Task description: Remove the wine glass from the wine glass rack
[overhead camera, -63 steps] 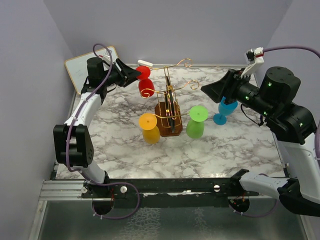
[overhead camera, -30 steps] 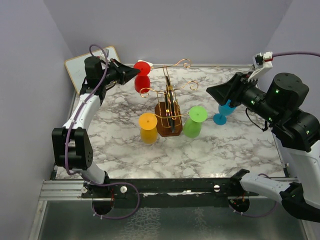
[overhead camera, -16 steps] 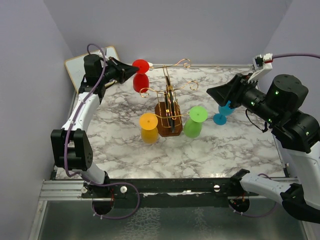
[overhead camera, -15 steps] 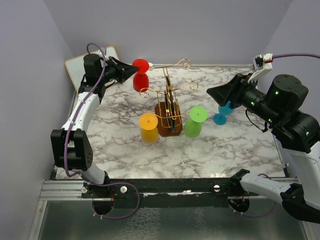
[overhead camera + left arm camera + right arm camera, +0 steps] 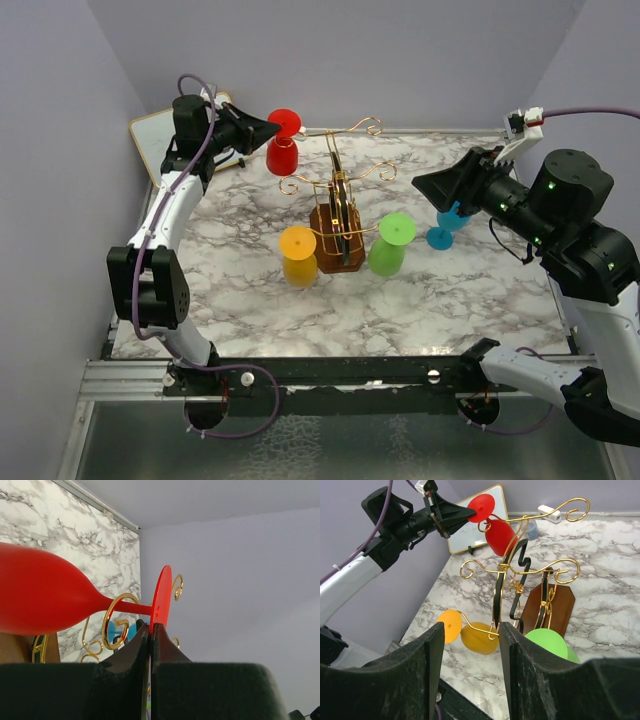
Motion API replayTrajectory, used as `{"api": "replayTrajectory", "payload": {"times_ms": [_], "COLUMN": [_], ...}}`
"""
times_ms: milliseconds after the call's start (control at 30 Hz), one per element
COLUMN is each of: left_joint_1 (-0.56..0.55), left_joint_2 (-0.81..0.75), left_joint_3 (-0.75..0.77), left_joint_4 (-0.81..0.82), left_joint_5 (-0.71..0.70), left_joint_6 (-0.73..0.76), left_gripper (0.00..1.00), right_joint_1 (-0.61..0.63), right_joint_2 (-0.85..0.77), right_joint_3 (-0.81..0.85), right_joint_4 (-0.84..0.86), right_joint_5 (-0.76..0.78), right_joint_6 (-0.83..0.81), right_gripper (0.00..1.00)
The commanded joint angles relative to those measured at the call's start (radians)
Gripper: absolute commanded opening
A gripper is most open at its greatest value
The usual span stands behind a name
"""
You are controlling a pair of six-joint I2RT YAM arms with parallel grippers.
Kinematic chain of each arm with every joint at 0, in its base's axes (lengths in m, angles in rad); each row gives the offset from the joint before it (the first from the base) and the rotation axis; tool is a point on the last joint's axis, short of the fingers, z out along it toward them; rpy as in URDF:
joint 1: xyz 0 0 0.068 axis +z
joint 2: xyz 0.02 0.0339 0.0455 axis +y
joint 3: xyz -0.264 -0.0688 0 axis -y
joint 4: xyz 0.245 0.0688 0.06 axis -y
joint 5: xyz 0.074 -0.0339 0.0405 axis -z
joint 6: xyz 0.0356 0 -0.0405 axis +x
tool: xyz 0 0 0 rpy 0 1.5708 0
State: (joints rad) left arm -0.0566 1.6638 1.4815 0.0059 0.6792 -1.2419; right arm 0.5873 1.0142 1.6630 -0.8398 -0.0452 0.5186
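Note:
The red wine glass [image 5: 282,155] hangs bowl down at the left end of the top arm of the gold wire wine glass rack [image 5: 338,190]. My left gripper [image 5: 262,128] is shut on the edge of its round foot [image 5: 286,122]. In the left wrist view the fingertips [image 5: 159,632] pinch the foot [image 5: 161,597], and a gold scroll [image 5: 116,622] still rings the stem beside the bowl [image 5: 40,600]. My right gripper [image 5: 425,185] is open and empty, raised to the right of the rack. Its view shows the red glass [image 5: 500,535] and the rack [image 5: 520,572].
An orange glass [image 5: 298,255] and a green glass [image 5: 390,243] hang on lower arms beside the wooden base [image 5: 337,250]. A blue glass [image 5: 447,222] stands on the marble table [image 5: 300,310] under my right arm. A whiteboard [image 5: 160,135] leans at the back left.
My left gripper has carried the red glass's foot up and toward the back, so the glass sits higher. My right arm shifted a little sideways early on, then stayed still.

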Motion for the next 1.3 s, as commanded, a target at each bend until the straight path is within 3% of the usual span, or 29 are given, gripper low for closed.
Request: {"api": "replayTrajectory", "payload": {"times_ms": [0,400,633,833,933,1033,1167,1267], "left_joint_1": [-0.024,-0.084,-0.068,-0.027,-0.024,-0.023,-0.023,-0.025], "left_joint_2": [0.018,-0.054,-0.208,-0.384,-0.456,-0.528,-0.629,-0.668], "left_joint_3": [0.045,-0.043,-0.209,-0.179,-0.081,-0.033,-0.095,-0.155], "left_joint_4": [0.026,0.053,-0.054,-0.292,-0.427,-0.442,-0.222,-0.022], "left_joint_5": [-0.022,0.077,0.093,-0.051,-0.189,-0.24,-0.081,0.085], "left_joint_6": [0.011,-0.003,0.086,0.26,0.366,0.426,0.414,0.337], "left_gripper": [0.0,0.0,0.0,0.0,0.0,0.0,0.0,0.0], "right_joint_1": [0.0,0.0,0.0,0.0,0.0,0.0,0.0,0.0], "right_joint_2": [-0.007,0.004,0.001,0.025,0.052,0.092,0.145,0.163], "right_joint_3": [-0.012,-0.021,-0.023,-0.01,0.004,0.011,-0.026,-0.063], "right_joint_4": [0.041,0.037,0.035,0.019,0.014,0.029,0.102,0.18], "right_joint_5": [0.021,0.007,-0.001,-0.074,-0.163,-0.346,-0.707,-0.864], "right_joint_6": [-0.007,-0.003,0.005,-0.022,-0.056,-0.109,-0.149,-0.142], "right_gripper": [0.47,0.47,0.47,0.48,0.49,0.5,0.51,0.51]}}
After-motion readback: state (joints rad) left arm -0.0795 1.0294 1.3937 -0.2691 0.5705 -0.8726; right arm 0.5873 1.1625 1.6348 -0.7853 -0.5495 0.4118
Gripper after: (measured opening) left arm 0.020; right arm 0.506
